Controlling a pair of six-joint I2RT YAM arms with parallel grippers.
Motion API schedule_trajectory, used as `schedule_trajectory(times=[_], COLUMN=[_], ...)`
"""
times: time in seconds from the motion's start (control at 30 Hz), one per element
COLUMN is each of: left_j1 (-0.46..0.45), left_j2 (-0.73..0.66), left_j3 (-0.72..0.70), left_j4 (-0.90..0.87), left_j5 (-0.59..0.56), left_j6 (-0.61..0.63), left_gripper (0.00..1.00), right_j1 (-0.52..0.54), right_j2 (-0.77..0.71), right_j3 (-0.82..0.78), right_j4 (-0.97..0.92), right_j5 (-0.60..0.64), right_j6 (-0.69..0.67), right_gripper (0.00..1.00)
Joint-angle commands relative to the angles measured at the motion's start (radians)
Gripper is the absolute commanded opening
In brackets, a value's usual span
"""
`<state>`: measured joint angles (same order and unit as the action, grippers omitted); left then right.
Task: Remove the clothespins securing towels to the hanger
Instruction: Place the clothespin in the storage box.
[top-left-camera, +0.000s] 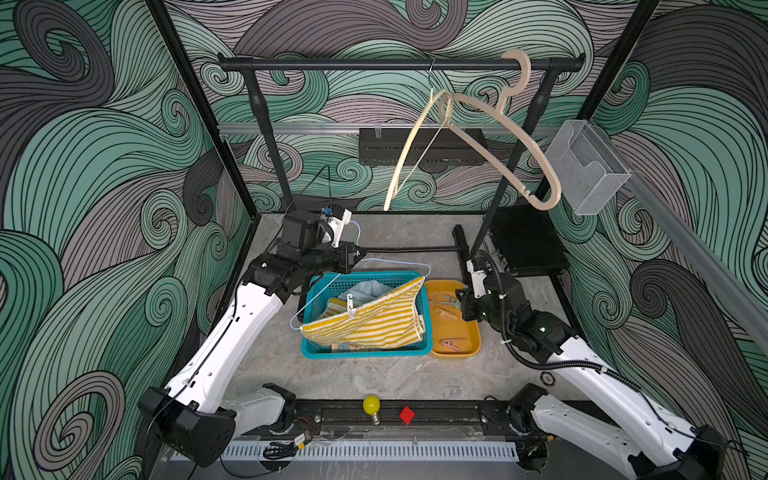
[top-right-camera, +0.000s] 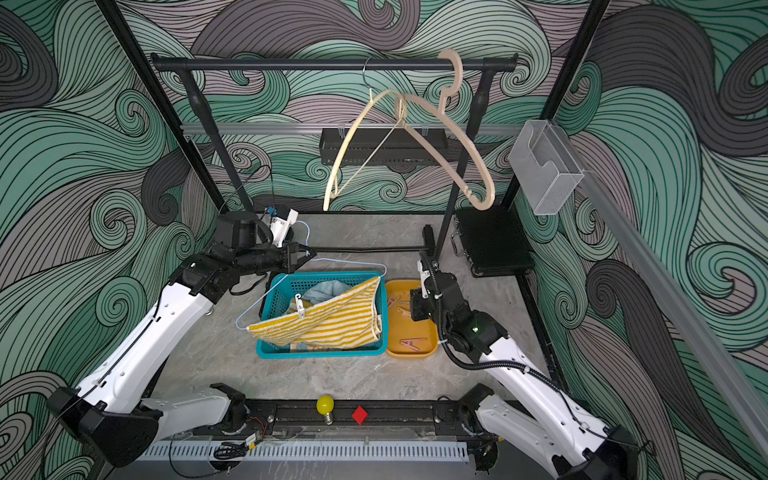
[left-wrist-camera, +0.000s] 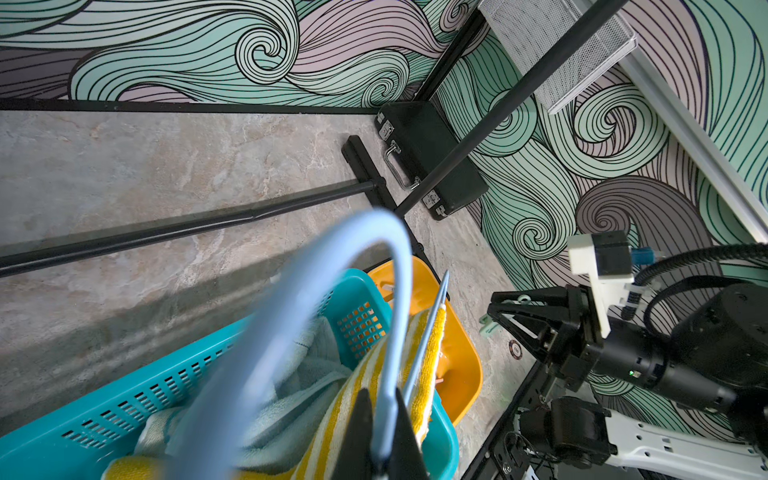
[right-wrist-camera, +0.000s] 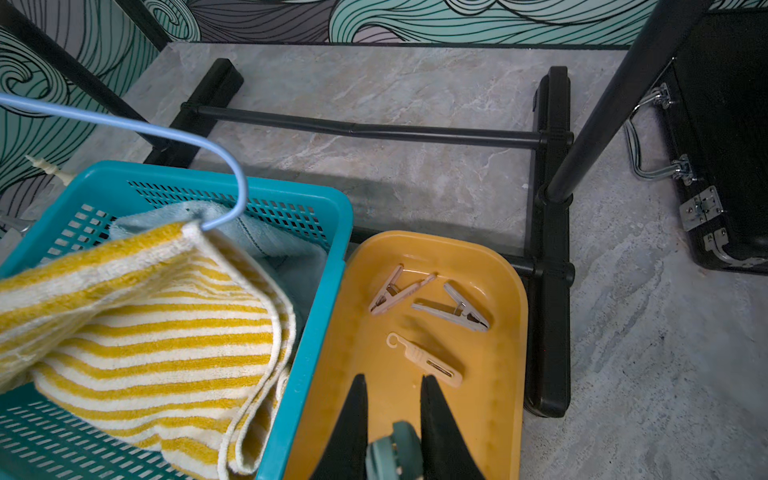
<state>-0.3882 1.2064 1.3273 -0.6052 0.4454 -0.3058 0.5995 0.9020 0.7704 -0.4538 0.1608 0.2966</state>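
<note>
In the tray (right-wrist-camera: 513, 299) ahead of the right gripper (right-wrist-camera: 394, 377), three clothespins (right-wrist-camera: 399, 289)

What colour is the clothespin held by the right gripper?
Mint-teal; the clothespin shows best in the right wrist view.

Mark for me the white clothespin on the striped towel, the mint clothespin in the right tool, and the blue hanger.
white clothespin (top-left-camera: 351, 307): in a top view, middle of its body.
mint clothespin (right-wrist-camera: 391, 452): right wrist view, its rounded visible end.
blue hanger (left-wrist-camera: 401, 299): left wrist view, the hook's curved wire.
</note>
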Motion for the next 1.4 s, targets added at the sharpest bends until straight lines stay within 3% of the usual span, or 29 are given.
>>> schedule_trajectory(times=[0.0,0.87,1.2,1.37], left_j1=[0.005,0.005,0.005,0.005], left_j2=[-0.018,-0.052,-0.042,-0.044], left_j3=[0.003,-0.035,-0.041,-0.04], left_j4=[0.025,0.026,0.031,0.035], left_j5=[0.016,-0.014,-0.011,-0.01], left_j6=[-0.01,-0.021,-0.023,-0.025], left_gripper=[0.0,0.0,0.0,0.0], right_j1=[-0.008,-0.009,-0.009,-0.009], right_j2=[0.017,0.154,0.201,0.21], right_j3=[-0.024,-0.174,-0.183,-0.171], right_j4=[0.007,0.051,0.058,0.055], right_j5=[0.028,-0.017,-0.037,-0.031], right_j6=[0.056,0.249,0.284,0.283], right_gripper=[0.0,0.02,0.2,0.4])
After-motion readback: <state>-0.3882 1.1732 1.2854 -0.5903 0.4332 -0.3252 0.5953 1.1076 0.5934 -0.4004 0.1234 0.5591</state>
